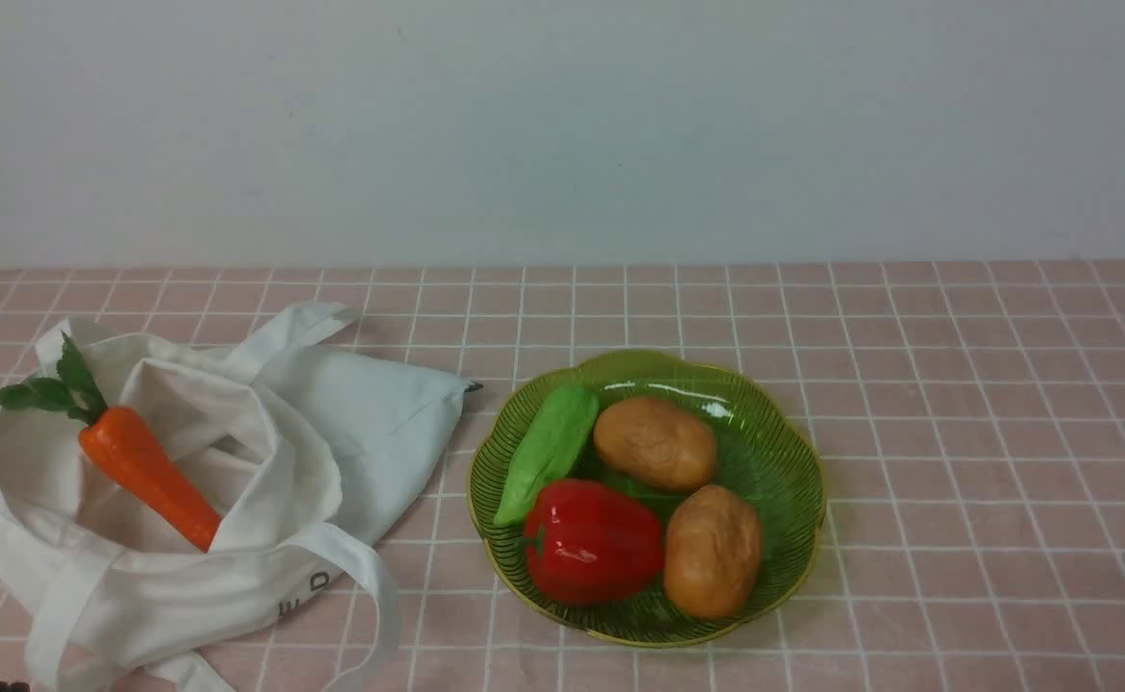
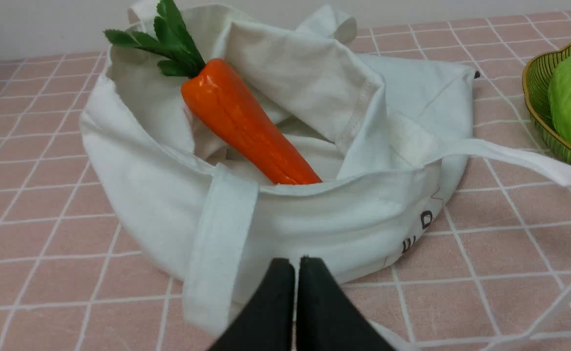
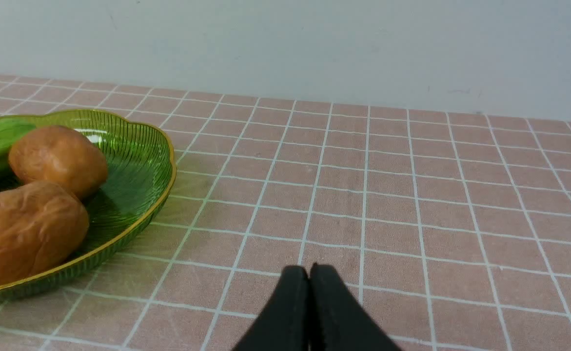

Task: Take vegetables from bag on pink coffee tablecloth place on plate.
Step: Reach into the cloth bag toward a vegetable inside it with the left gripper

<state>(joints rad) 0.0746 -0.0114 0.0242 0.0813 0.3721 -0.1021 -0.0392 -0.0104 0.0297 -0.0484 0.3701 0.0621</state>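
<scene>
An orange carrot point(image 1: 147, 465) with dark green leaves lies in the open mouth of the off-white cloth bag point(image 1: 351, 432) on the pink grid tablecloth point(image 1: 956, 432), at the left. The left wrist view shows the carrot point(image 2: 246, 122) and the bag point(image 2: 314, 224) just beyond my left gripper point(image 2: 297, 261), which is shut and empty, short of the bag's near rim. The green ribbed plate point(image 1: 783, 432) holds a red pepper, two potatoes and a green vegetable. My right gripper point(image 3: 309, 268) is shut and empty over bare cloth, beside the plate point(image 3: 139, 156). Neither gripper shows clearly in the front view.
The bag's strap handles point(image 1: 351, 567) trail on the cloth toward the plate; one strap point(image 2: 519, 163) lies near the plate's rim. A pale wall point(image 1: 562, 125) closes the far side of the table.
</scene>
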